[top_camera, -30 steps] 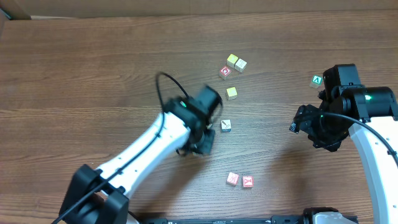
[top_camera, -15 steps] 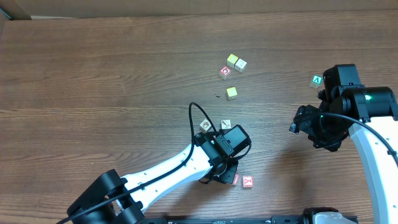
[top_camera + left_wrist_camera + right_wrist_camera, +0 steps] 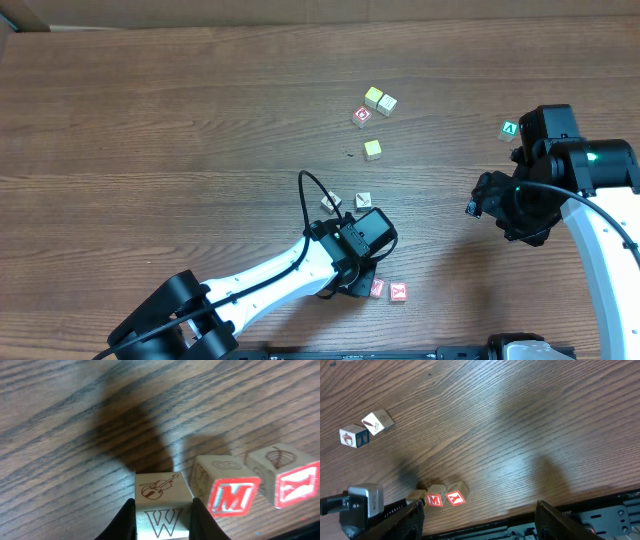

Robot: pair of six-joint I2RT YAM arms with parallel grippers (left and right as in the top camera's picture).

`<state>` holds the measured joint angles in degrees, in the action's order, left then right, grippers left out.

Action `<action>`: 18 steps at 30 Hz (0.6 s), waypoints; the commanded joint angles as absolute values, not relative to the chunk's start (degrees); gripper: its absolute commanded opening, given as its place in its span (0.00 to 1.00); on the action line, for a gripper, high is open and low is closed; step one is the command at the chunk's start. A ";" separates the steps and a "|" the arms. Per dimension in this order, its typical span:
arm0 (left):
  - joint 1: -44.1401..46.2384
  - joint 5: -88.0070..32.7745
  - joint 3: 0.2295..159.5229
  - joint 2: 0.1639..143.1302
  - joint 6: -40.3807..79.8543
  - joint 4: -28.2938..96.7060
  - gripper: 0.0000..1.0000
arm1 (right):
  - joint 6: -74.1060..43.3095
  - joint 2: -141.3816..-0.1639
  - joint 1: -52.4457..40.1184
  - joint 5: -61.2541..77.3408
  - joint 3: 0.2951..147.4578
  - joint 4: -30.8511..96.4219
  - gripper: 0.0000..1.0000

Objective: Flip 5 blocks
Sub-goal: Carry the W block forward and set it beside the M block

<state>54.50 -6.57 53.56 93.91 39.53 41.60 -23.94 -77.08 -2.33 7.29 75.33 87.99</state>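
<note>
My left gripper (image 3: 162, 524) is nearly shut and empty, just over a pale block (image 3: 161, 494) with a violin print and a "W". It sits low at the table right beside a red "M" block (image 3: 231, 496) and a second red-faced block (image 3: 294, 485). From above, the left gripper (image 3: 362, 276) covers the violin block next to that pair (image 3: 398, 292). Two more pale blocks (image 3: 330, 202) (image 3: 364, 200) lie just behind. My right gripper (image 3: 480, 525) hangs open and empty above the table's right side (image 3: 482, 197).
Three plain yellow and cream cubes (image 3: 373, 97) (image 3: 387, 104) (image 3: 372, 149) and a red-ring cube (image 3: 361, 116) lie further back. A green "A" cube (image 3: 509, 129) sits by the right arm. The table's front edge (image 3: 520, 519) runs close to the red pair.
The left arm swung from the two middle blocks to the front red pair, uncovering one of them, then shifted slightly. The right arm has not moved.
</note>
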 commanded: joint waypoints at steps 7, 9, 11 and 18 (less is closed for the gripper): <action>54.30 -6.04 51.68 94.11 40.29 38.85 0.21 | -23.97 -75.85 -2.17 7.73 76.97 88.23 0.72; 54.39 -6.46 51.68 94.11 40.29 38.83 0.22 | -23.97 -75.85 -2.17 7.81 76.97 88.29 0.72; 54.39 -7.42 51.68 94.11 40.27 38.83 0.22 | -23.99 -75.85 -2.17 7.81 76.97 88.29 0.72; 54.41 -7.55 51.68 94.11 40.29 38.85 0.21 | -23.99 -75.85 -2.17 7.84 76.97 88.42 0.73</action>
